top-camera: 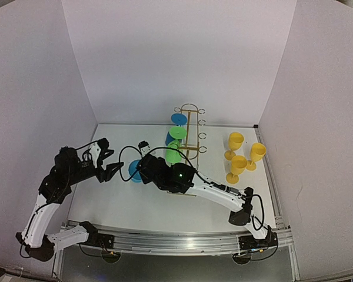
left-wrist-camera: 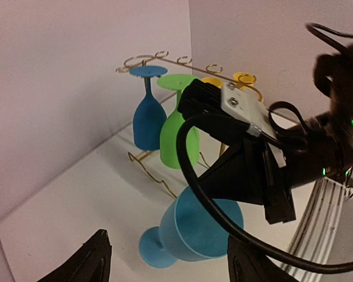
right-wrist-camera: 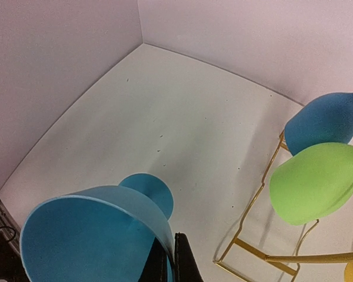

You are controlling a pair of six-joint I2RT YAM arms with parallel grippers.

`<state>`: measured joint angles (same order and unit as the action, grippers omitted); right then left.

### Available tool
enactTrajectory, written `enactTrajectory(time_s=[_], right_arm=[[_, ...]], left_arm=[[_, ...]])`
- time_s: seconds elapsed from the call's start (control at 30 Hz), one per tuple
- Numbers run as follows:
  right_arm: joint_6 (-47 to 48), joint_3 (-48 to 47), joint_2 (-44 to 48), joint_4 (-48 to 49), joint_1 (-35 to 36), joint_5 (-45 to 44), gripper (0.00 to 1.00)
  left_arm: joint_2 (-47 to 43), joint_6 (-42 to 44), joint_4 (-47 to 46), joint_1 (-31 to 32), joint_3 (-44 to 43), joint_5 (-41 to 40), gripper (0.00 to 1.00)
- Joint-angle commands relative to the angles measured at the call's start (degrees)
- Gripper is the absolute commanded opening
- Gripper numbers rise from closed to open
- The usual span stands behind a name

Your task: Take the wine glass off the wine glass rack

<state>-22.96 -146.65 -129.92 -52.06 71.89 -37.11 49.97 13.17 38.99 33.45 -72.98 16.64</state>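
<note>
Right tool [right-wrist-camera: 167,261] is closed on the thin rim of the light blue plastic wine glass [right-wrist-camera: 88,229], which is already away from the thin gold wire rack [right-wrist-camera: 306,257] and hangs tilted over the white desk [right-wrist-camera: 182,117], to the left of the rack. I cannot tell if its round foot touches the desk. The left tool [top-camera: 120,169] stands open just beside that foot and holds nothing. The main danger, I think, is the small grip: a pinch on one edge of a smooth bowl can slip or let the glass turn. If the left tool closes off-centre, it may push the glass out of this pinch. The right arm is also near the dark blue glass [left-wrist-camera: 149,120] and the green glass [left-wrist-camera: 177,141] hanging upside down on the rack, so a wide swing could knock them or drag the light rack.
</note>
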Motion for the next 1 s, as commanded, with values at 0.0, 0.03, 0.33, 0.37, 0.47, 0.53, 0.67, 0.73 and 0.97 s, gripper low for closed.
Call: enactTrajectory(time_s=[0.0, 0.03, 0.33, 0.37, 0.47, 0.53, 0.67, 0.73, 0.97], right_arm=[[-4.84, -2.20, -1.50, 4.68, 0.44, -3.13, 0.00], [-5.43, -1.82, -1.71, 5.16, 0.44, -2.99, 0.00], [-7.44, -1.50, -4.01, 8.23, 1.09, 1.19, 0.00], [-7.25, -1.48, -3.97, 8.35, 1.21, 1.31, 0.00], [-6.70, -1.18, -4.04, 8.97, 1.59, 1.46, 0.00], [-6.83, -0.34, -4.37, 10.03, 1.78, 2.45, 0.00], [-7.64, 0.61, -5.44, 10.87, 1.90, 3.69, 0.00], [-7.65, 1.29, -5.71, 11.53, 1.88, 4.08, 0.00], [-4.76, 2.13, -5.35, 12.65, 1.59, 5.12, 0.03]], left_arm=[[5.01, -21.65, 9.24, -0.05, -2.56, -3.78, 0.67], [5.22, -21.50, 9.79, -0.05, -1.82, -3.98, 0.68], [11.69, -18.04, 12.00, 0.03, -3.42, -7.78, 0.70], [12.20, -17.21, 12.32, 0.12, -3.45, -8.69, 0.69], [13.64, -14.15, 13.31, 0.62, -3.39, -12.70, 0.60], [14.94, -10.79, 13.56, 1.20, -3.11, -15.60, 0.52], [17.56, -6.11, 15.39, 1.27, -2.49, -18.73, 0.31], [17.88, -5.42, 15.63, 1.27, -1.72, -19.02, 0.05], [19.04, -6.29, 15.93, -0.37, -0.62, -20.76, 0.00]])
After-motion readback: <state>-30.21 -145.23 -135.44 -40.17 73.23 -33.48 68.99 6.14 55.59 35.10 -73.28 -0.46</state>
